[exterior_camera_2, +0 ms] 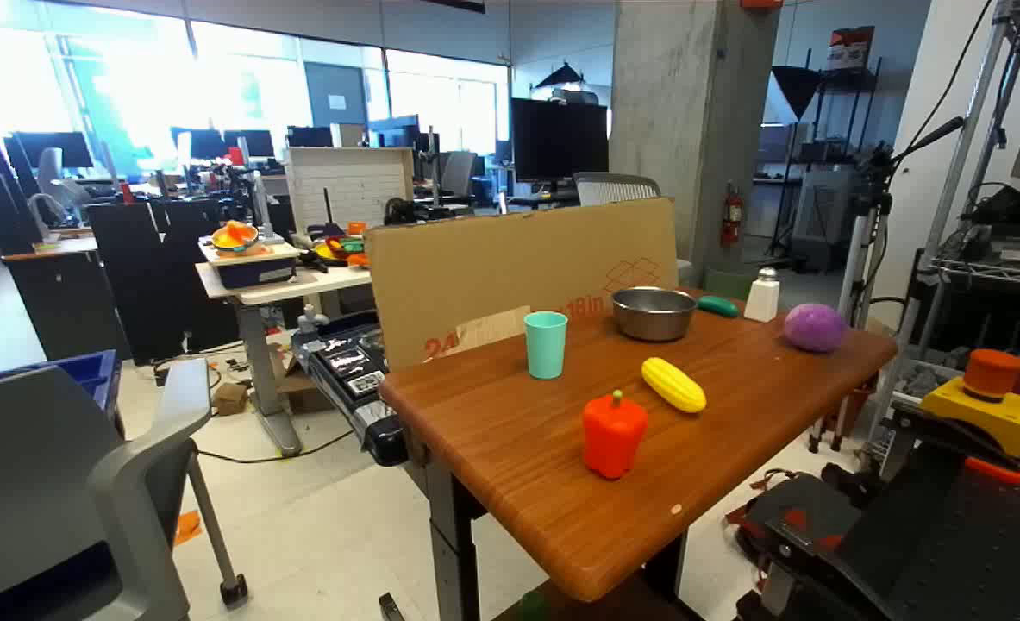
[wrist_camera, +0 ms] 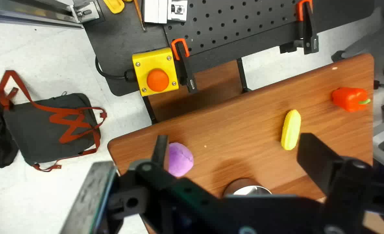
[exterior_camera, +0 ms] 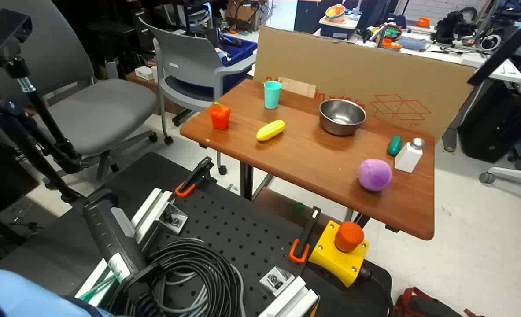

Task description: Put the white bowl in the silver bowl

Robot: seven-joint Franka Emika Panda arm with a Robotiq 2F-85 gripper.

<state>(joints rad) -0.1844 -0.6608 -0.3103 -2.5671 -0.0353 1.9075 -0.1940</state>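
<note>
There is a small upright white blocky piece with a silvery cap, like a shaker, at the table's end in both exterior views. It is hidden in the wrist view. The silver bowl stands near the cardboard in both exterior views; nothing shows inside it. Its edge shows low in the wrist view, partly covered by the gripper's body. My gripper is wide open and empty, above the table. A dark blurred bar in an exterior view's top right corner may be part of it; I cannot tell.
A purple ball and a green piece are beside the white piece. A yellow corn, a teal cup and a red-orange pepper stand or lie farther along the table. A cardboard panel borders the table.
</note>
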